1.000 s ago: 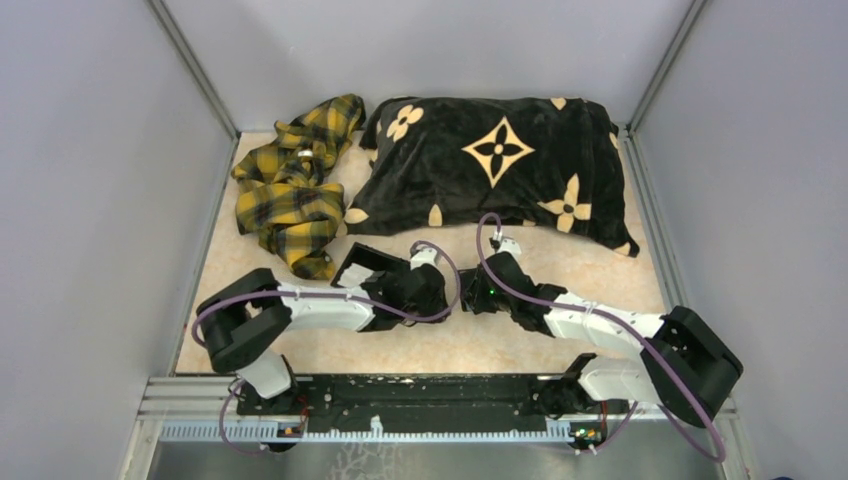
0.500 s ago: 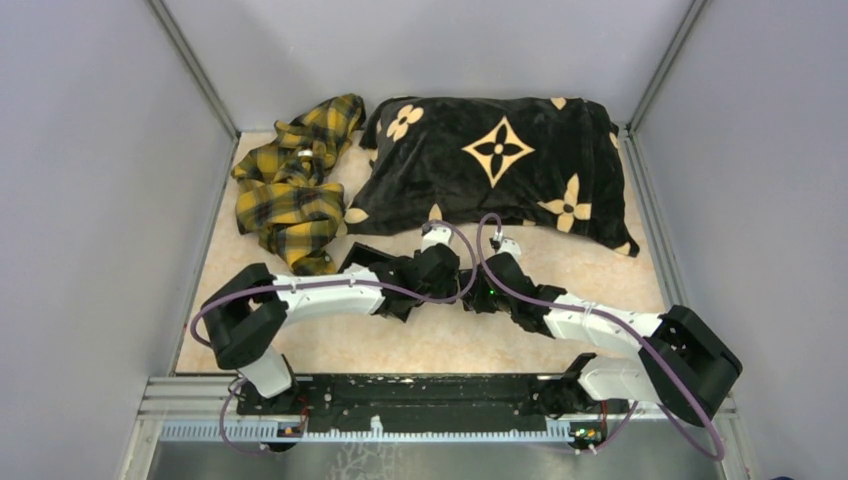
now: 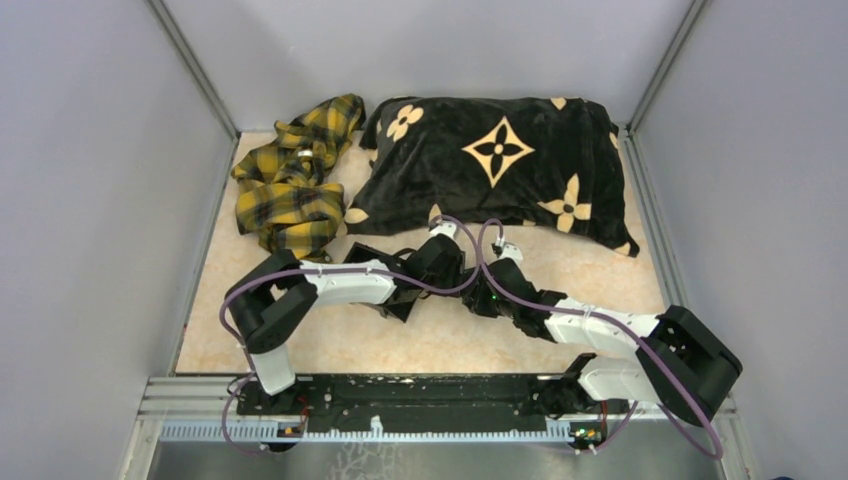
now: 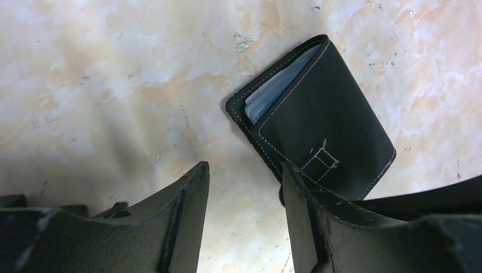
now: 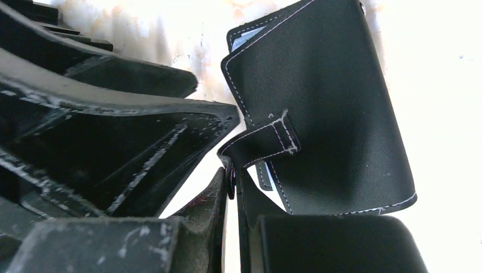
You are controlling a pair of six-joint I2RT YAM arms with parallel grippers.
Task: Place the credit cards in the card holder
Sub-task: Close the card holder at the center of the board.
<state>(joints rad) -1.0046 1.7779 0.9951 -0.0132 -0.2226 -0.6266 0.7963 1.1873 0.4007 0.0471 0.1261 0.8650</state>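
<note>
— Why is the right gripper (image 5: 234, 181) clamped tight?
— It pinches the card holder (image 4: 318, 119) by its strap (image 5: 261, 139), probably to steady the folded case lying just ahead of its fingertips.
— And the left gripper (image 4: 244, 173)?
— Its jaws stand apart and empty. The holder lies just ahead to its right, with the credit cards (image 4: 278, 85) tucked inside.
</note>
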